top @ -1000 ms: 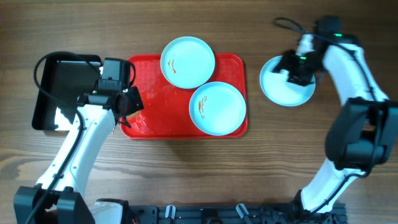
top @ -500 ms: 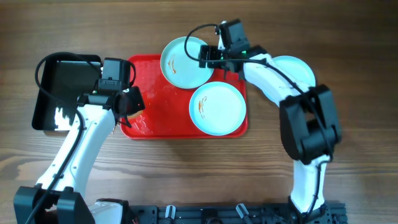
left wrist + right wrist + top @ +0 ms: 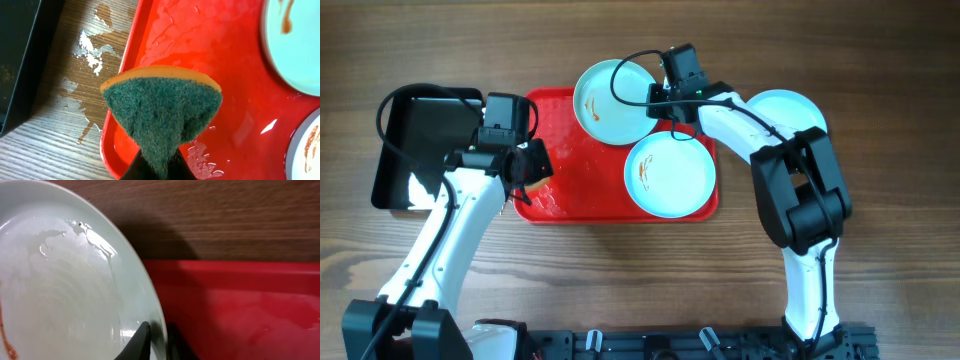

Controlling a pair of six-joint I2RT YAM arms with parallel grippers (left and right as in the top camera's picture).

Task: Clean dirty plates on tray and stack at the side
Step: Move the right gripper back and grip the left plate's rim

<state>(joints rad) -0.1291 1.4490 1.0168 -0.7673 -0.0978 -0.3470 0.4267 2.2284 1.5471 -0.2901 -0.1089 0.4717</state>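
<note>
The red tray [image 3: 560,190] lies mid-table. One pale blue plate [image 3: 610,105] with a brown smear overhangs its far edge. My right gripper [image 3: 665,100] is closing on that plate's right rim; in the right wrist view the plate [image 3: 65,295] looks wet and its rim sits between the gripper's fingers over the tray [image 3: 250,305]. A second smeared plate [image 3: 669,174] rests on the tray's right side. A third plate [image 3: 790,110] sits on the table to the right, partly under my right arm. My left gripper [image 3: 530,168] is shut on a green-and-orange sponge [image 3: 160,110] above the tray's left edge [image 3: 127,60].
A black tray [image 3: 410,140] stands left of the red one, its edge [image 3: 25,60] close to my left gripper. Water droplets [image 3: 87,47] lie on the wood between the two trays, and the red tray's floor is wet.
My right arm swung from the side plate across to the tray, and its gripper is closing on the far plate's rim, nudging that plate slightly left. The left arm has not moved.
</note>
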